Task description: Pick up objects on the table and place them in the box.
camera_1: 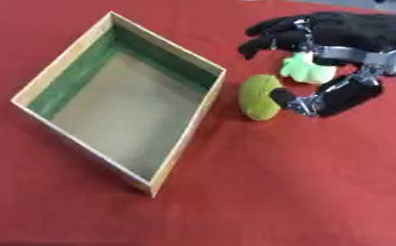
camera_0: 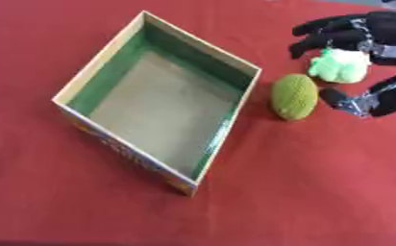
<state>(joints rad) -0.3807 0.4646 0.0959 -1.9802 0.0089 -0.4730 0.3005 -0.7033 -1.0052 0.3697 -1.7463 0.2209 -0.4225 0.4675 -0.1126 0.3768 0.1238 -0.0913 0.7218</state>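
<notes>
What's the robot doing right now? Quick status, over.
Right hand cupped over pale green toy, not clearly gripping. Left hand out of view. Yellow-green ball beside box; box holds nothing. Path clear.

left eye: from the head, steeply down on the red table (camera_0: pixel 319 192), close | right eye: same aim, set slightly rightward | shared: box (camera_0: pixel 159 91) and right hand (camera_1: pixel 336 33), its edges blurred, perhaps cropped.
</notes>
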